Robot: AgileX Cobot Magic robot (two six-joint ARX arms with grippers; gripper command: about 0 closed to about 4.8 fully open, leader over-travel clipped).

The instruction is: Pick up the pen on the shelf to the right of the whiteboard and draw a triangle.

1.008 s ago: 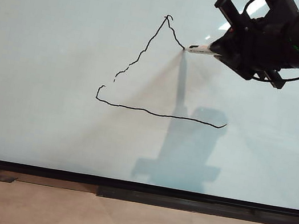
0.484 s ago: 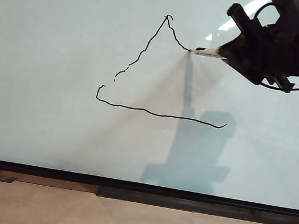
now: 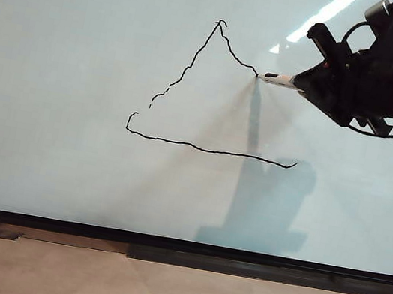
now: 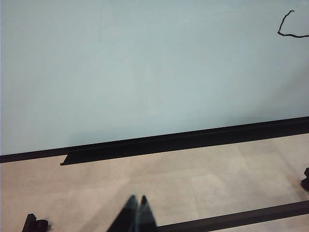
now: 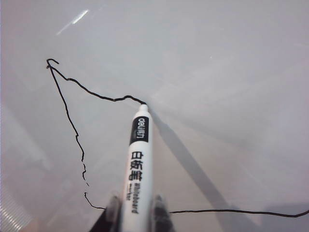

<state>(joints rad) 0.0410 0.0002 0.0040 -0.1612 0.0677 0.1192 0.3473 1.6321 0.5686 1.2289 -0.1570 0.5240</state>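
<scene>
Item: pen (image 3: 279, 78), slim white marker with black printed lettering on the barrel, pinched by its rear part between the two fingers of the right gripper (image 3: 304, 84), upper right of the whiteboard (image 3: 54, 91). Long axis runs nearly level across the board face in the exterior view, tip pointing toward the left and tilted in at the surface; the tip touches the board at the free end of the triangle's right side. From the right wrist view the pen (image 5: 137, 159) reaches away from the right gripper (image 5: 136, 212), tip on the line's end. Item: triangle (image 3: 192, 85), thin wobbly black outline, unfinished: left side broken by small gaps, bottom line complete, right side drawn down only partway from the apex, well apart from the bottom line's right end. Item: left gripper (image 4: 136, 215), low before the board's black lower frame, fingers pressed together, holding nothing, over the pale floor (image 4: 203, 183).
</scene>
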